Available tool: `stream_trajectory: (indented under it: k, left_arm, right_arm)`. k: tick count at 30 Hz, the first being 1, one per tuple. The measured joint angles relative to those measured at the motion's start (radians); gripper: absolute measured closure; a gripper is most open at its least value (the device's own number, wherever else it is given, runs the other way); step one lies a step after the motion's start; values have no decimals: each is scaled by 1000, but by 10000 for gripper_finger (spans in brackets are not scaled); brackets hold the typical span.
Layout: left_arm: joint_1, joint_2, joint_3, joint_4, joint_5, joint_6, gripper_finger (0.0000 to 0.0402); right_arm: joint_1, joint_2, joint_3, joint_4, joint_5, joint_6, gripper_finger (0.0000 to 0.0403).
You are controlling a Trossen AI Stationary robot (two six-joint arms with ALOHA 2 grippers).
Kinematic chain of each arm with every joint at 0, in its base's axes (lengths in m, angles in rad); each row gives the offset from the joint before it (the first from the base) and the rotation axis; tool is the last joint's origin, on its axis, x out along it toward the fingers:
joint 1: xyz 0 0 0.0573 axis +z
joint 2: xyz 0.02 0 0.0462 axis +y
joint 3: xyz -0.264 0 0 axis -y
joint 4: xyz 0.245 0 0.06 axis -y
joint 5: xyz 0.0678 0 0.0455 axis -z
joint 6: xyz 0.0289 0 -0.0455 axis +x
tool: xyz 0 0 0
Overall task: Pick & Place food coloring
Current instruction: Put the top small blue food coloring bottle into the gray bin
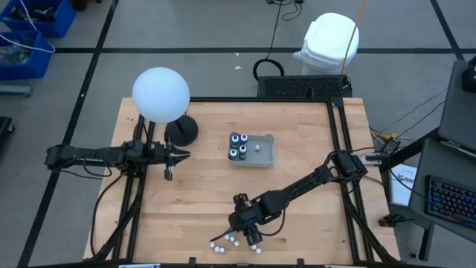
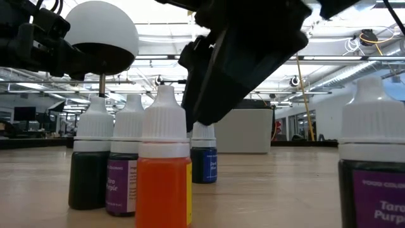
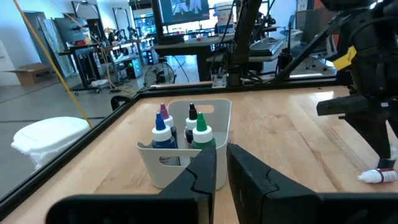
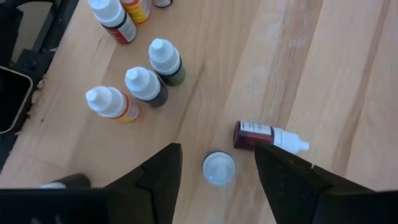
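Several small food coloring bottles (image 4: 146,86) with white caps stand upright on the wooden table near its front edge. One dark red bottle (image 4: 267,135) lies on its side there. My right gripper (image 4: 217,152) hangs open above them, slanting down, one finger on either side of an upright bottle's white cap (image 4: 219,169) without touching it. In the low view the orange bottle (image 2: 163,171) stands near, under the gripper's dark body (image 2: 247,57). The grey tray (image 1: 266,160) holds more bottles (image 3: 163,134). My left gripper (image 1: 175,156) waits shut, level, at the table's left.
A lamp with a white globe (image 1: 161,94) and a black round base (image 1: 182,130) stands at the table's far left, near my left arm. Black frame rails (image 1: 338,141) run along the table's sides. Bare wood lies between the tray and the bottles.
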Motion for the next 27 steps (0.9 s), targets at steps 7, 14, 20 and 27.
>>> stream_trajectory:
  k: [7,14,20,27]
  left_arm:
    - [0,0,0,0,0,0,355]
    - [0,0,0,0,0,0,355]
    - [0,0,0,0,0,0,355]
    - [0,0,0,0,0,0,355]
  right_arm:
    - [0,0,-35,17,-28,29,244]
    - [0,1,-39,30,-32,29,277]
    - [-1,1,-39,33,-54,29,309]
    - [-5,1,-38,30,-56,49,356]
